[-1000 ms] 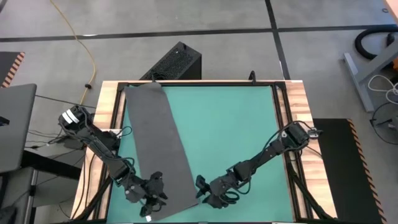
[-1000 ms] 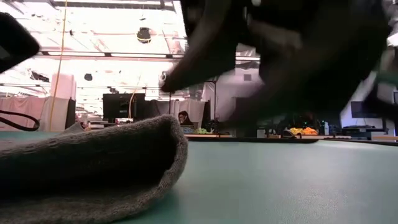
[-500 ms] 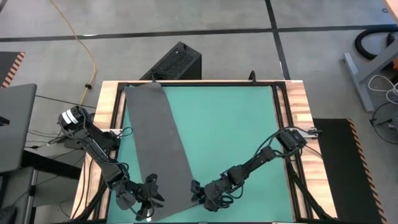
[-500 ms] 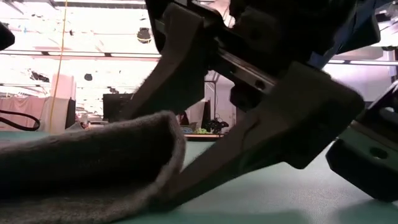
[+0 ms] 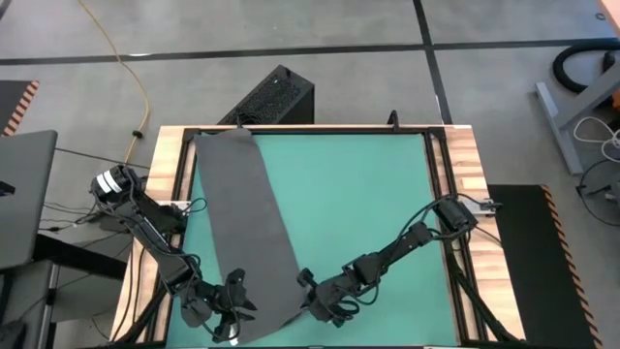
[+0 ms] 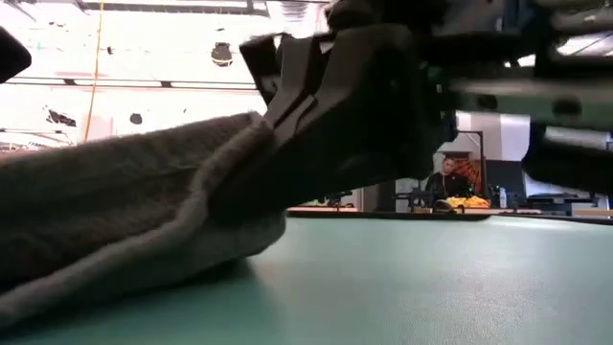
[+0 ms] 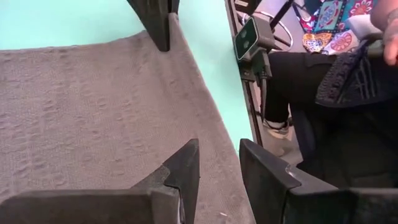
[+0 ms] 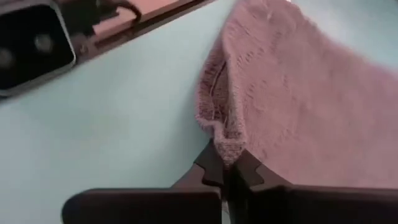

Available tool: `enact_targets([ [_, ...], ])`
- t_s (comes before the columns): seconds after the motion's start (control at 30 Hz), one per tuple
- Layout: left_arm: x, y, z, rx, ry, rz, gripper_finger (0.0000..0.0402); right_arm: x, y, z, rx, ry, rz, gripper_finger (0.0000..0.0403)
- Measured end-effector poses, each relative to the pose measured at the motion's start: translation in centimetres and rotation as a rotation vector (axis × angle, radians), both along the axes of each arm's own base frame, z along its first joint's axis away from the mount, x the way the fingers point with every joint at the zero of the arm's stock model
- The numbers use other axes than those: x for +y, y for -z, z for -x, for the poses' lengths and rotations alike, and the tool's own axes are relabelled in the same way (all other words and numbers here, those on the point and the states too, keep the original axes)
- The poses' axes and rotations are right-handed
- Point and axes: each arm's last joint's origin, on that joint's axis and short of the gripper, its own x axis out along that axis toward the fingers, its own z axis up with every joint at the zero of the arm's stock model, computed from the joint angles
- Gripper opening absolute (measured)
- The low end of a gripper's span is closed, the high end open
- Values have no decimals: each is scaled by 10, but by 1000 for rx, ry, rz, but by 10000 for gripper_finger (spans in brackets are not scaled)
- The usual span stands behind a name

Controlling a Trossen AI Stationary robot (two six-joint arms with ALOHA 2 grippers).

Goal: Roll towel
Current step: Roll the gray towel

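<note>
We see the towel [image 5: 248, 228], a long dark grey strip, lying lengthwise on the left half of the green mat [image 5: 368, 204], running from the far edge down to the near edge and slanting a little rightward as it comes near. The right gripper [image 5: 308, 299] sits at the towel's near right corner; in its wrist view the two fingers [image 8: 214, 169] are pressed together with a bunched fold of cloth pinched between them, and the low view shows that corner lifted off the mat [image 6: 431, 287]. The left gripper [image 5: 232, 310] is at the near left corner, hovering over the cloth. Its jaws stand partly apart; they do not clamp the edge, as we can tell from the wrist view, where the towel [image 7: 93, 112] lies flat ahead of them.
</note>
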Motion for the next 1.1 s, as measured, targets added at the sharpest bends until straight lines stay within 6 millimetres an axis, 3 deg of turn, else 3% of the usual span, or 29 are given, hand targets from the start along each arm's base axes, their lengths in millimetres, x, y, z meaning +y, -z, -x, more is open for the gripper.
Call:
enact_targets([
  [0.2,-12,2,2,-32,11,21,103,-14,0,-5,152,83,-223,16],
  [0.4,-59,17,-13,13,74,-95,103,-18,2,-4,212,139,-265,15],
  [0.6,-90,14,-27,175,84,-269,103,-18,2,-4,213,140,-268,16],
  [0.8,-107,28,-35,303,103,-353,103,-17,2,-5,219,155,-289,17],
  [0.9,-109,40,-36,326,85,-361,103,-15,2,-4,219,151,-289,17],
  [1.1,-109,43,-36,368,38,-302,112,-8,2,0,220,132,-288,18],
])
